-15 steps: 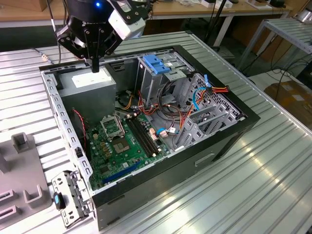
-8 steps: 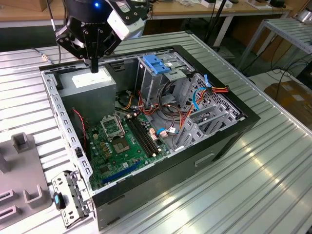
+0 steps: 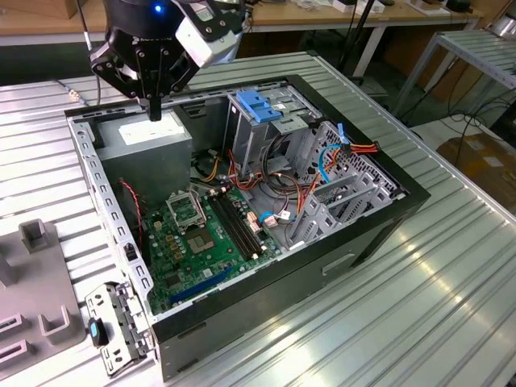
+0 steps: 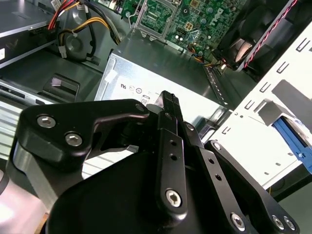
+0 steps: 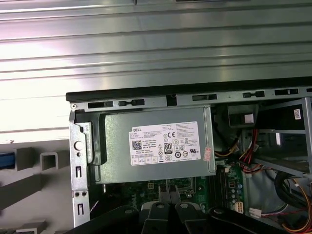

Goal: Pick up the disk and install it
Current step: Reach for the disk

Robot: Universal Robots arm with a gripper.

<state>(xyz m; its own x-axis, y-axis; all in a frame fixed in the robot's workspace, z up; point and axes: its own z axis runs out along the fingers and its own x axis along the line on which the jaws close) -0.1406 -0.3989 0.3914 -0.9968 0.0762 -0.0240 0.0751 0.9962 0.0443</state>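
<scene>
Right now your gripper [image 3: 155, 111] hangs over the far-left corner of the open computer case [image 3: 387, 211], as the exterior view shows it. It points down at the grey power box [image 3: 153, 145] with the white sticker [image 5: 165, 144]. Its fingers [image 4: 168, 105] are pressed together and you have nothing between them. In the first wrist view the two tips sit side by side over the near edge of the box. Whether they touch the box you cannot tell.

As for the disk, you cannot tell where it lies. In the first wrist view a blue edge [image 5: 5, 160] sits in a slot of the grey block [image 5: 48, 158] out on the table, but it is too cut off to say what it is.

Inside the case, the green board [image 3: 197, 238] lies flat on the floor, just beside the power box. Toward the exterior view's right stands the metal cage [image 3: 266, 133] with a blue plastic top [image 3: 260, 105], and red and orange wires [image 3: 359, 149] run near it. The case rests on a ribbed metal table [image 3: 419, 306]. A small metal bracket [image 3: 121, 330] lies by the case's near corner on the exterior view's left.
</scene>
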